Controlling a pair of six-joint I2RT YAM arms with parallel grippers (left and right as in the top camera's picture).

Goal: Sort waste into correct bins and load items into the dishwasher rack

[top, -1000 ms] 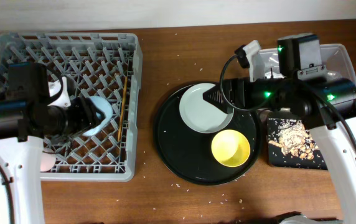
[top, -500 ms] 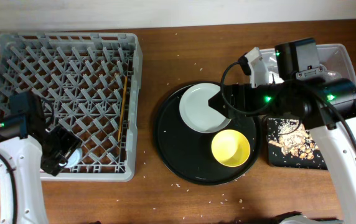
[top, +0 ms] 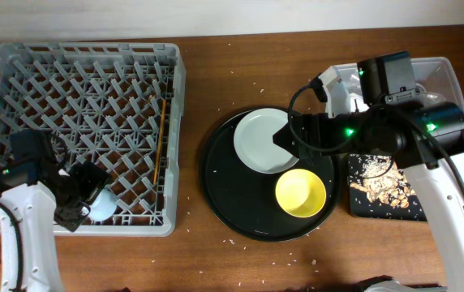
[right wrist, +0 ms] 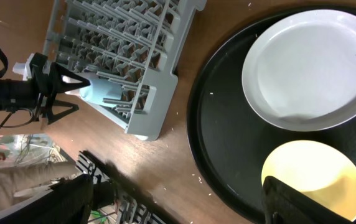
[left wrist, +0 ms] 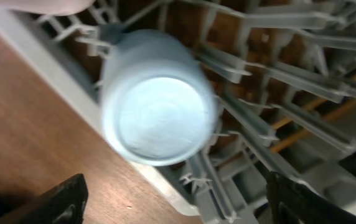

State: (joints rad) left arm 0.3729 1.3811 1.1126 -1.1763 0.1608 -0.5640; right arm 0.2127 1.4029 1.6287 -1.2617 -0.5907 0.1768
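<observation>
The light-blue cup (top: 102, 207) stands upside down in the grey dishwasher rack (top: 86, 57) near its front edge. In the left wrist view the cup (left wrist: 159, 106) is just beyond my open left gripper (left wrist: 178, 202), not between the fingers. In the overhead view my left gripper (top: 82, 196) is near the middle of the rack's front edge. The pale grey-green plate (top: 256, 142) and the yellow bowl (top: 300, 193) lie on the round black tray (top: 216, 182). My right gripper (top: 285, 138) hovers open over the plate's right edge. The right wrist view shows the plate (right wrist: 315, 62) and the bowl (right wrist: 315, 180). The pink cup is partly in view in the left wrist view.
Tan food scraps (top: 382, 182) lie in the black rectangular tray (top: 358, 207) at the right. The clear tub (top: 443, 69) behind it is mostly hidden by my right arm. A thin brown stick (top: 161, 122) lies in the rack. White crumbs dot the table.
My left arm carried the light-blue cup from the rack's middle to its front part and let it go there. My right gripper shifted slightly over the plate.
</observation>
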